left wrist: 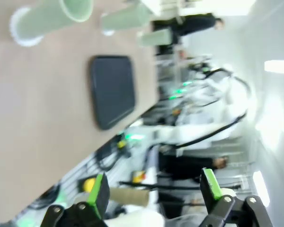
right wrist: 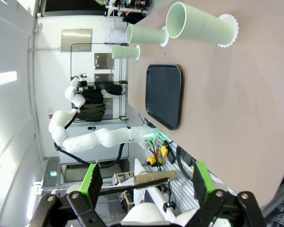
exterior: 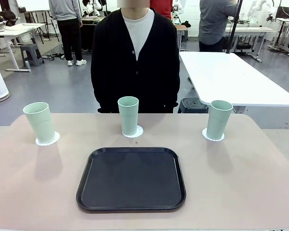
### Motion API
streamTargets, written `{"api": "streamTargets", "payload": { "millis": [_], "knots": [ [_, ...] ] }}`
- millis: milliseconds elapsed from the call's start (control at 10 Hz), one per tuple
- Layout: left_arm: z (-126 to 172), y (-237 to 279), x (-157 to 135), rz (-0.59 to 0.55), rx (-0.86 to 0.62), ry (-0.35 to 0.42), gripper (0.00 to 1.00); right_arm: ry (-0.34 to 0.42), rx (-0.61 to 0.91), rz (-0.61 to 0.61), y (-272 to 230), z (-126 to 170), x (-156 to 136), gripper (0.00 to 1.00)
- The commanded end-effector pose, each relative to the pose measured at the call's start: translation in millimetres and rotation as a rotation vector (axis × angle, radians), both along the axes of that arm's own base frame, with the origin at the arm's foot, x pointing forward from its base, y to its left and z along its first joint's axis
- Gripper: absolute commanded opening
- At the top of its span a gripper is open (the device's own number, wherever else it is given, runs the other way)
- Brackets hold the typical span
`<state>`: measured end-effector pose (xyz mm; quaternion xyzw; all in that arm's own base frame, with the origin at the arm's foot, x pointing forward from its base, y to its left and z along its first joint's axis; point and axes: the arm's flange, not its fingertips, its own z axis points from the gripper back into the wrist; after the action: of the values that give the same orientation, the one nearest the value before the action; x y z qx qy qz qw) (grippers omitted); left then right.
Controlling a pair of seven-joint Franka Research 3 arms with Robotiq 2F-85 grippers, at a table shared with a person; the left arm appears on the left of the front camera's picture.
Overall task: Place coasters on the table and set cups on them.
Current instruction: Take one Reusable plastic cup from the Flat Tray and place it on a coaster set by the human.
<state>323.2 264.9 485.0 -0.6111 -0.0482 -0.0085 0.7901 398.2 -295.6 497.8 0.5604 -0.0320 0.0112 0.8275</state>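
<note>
I see all three cups (exterior: 128,115) standing on their coasters (exterior: 133,132) in a row along the far side of the table (exterior: 33,183), so I judge the job finished. My left gripper (left wrist: 154,189) and right gripper (right wrist: 146,182) gape empty; next I'd just park.

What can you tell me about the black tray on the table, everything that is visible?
The black tray is a rounded square with a raised rim and a matte, plastic-looking surface. It lies flat on the beige table, centred near the robot's edge, with nothing on it. The three cups stand beyond it, none touching it.
</note>
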Motion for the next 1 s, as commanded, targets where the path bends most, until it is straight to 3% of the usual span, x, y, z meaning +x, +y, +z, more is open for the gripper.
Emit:
{"api": "streamTargets", "payload": {
  "millis": [0,200,400,500,900],
  "knots": [
    [1.5,24.4,20.6,0.056,-0.124,0.019,1.0,0.001,0.008,0.001,1.4,1.9,0.5,1.0],
    [1.1,37.7,24.5,0.058,-0.177,0.027,1.0,0.001,0.008,0.001,1.4,1.9,0.5,1.0],
    [0.5,30.0,23.7,0.016,-0.104,0.004,1.0,0.001,0.008,0.001,1.4,1.9,0.5,1.0],
    [-16.5,17.7,24.4,0.054,-0.171,0.022,1.0,0.001,0.008,0.001,1.4,1.9,0.5,1.0],
    [-16.5,17.7,24.4,0.054,-0.171,0.022,1.0,0.001,0.008,0.001,1.4,1.9,0.5,1.0]
  ]
}}
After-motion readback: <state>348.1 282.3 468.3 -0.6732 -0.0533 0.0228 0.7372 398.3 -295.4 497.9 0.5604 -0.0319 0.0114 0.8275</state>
